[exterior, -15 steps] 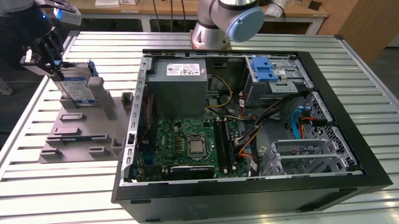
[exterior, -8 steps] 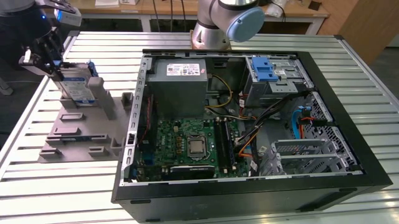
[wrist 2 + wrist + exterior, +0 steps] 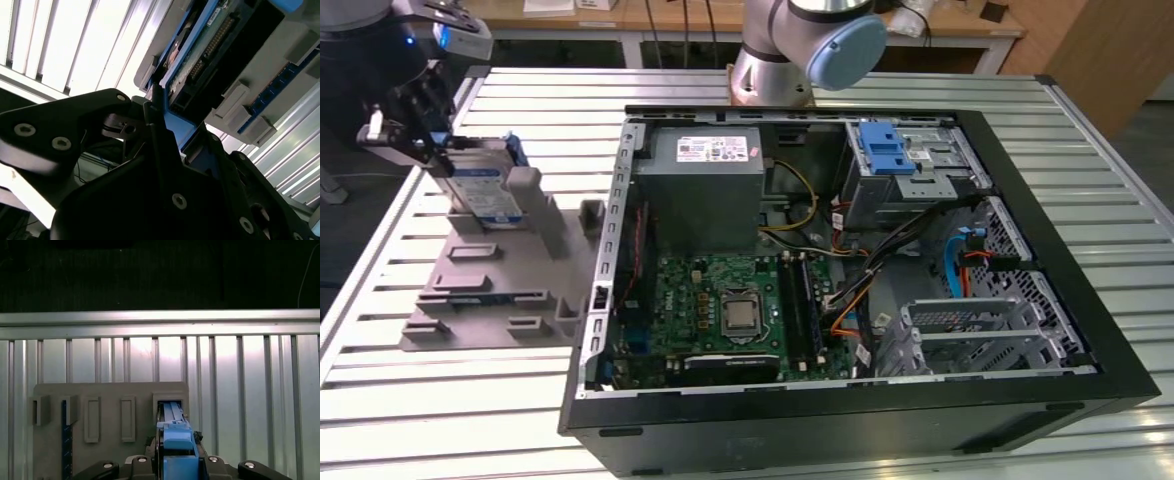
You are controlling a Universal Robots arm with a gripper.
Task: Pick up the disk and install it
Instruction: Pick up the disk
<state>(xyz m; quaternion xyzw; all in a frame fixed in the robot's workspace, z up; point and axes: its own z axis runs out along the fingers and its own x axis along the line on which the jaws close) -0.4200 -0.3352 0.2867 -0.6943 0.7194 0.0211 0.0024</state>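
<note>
The disk [image 3: 487,190] stands on edge in a slot of the grey fixture block [image 3: 480,290], long axis upright, at the exterior view's left of the worktop [image 3: 454,400]. The pincer [image 3: 443,158] sits directly over it, drawn narrow on its blue-railed upper edge and apparently gripping it. The open computer case [image 3: 854,412] lies well apart, towards the exterior view's right.

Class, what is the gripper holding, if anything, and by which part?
The gripper holds the disk by its blue-railed edge, with the disk standing upright in the grey fixture.
</note>
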